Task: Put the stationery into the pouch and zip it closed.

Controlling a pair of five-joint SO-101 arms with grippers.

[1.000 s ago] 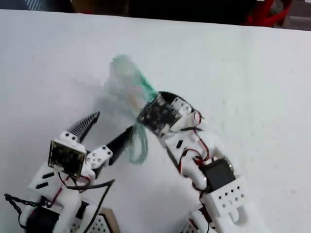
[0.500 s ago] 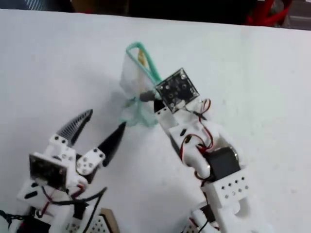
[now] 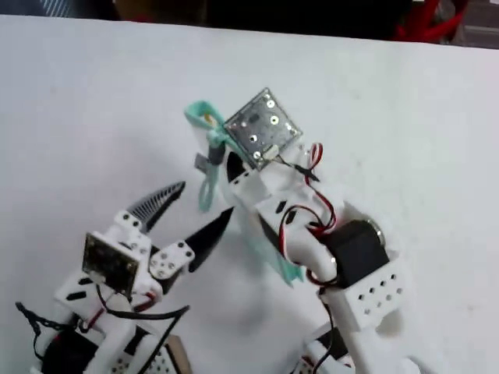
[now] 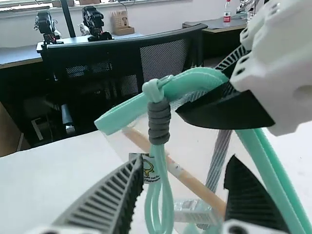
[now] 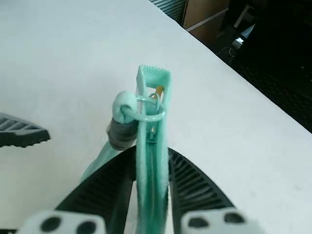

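The pouch (image 3: 201, 115) is clear with a mint-green zip edge, and it hangs above the white table (image 3: 93, 93). My right gripper (image 5: 151, 152) is shut on that zip edge (image 5: 152, 102), just below the pull ring. A mint cord loop with a grey wrap (image 4: 159, 119) dangles from the pull. A wooden pencil (image 4: 168, 166) lies inside the pouch's clear body. My left gripper (image 3: 206, 198) is open at the lower left, its two fingers either side of the hanging cord (image 3: 206, 185). In the left wrist view, the left gripper (image 4: 185, 165) faces the pouch (image 4: 195, 80) at close range.
The table's far edge (image 3: 249, 29) runs along the back, with dark floor beyond it. A brown block (image 3: 178, 354) sits by the left arm's base. A black chair (image 4: 122, 58) and desks stand behind the table in the left wrist view.
The right arm has turned its wrist and swung the pouch back left and nearer, still holding it. The left gripper has shifted right, closer to the dangling cord, staying open.
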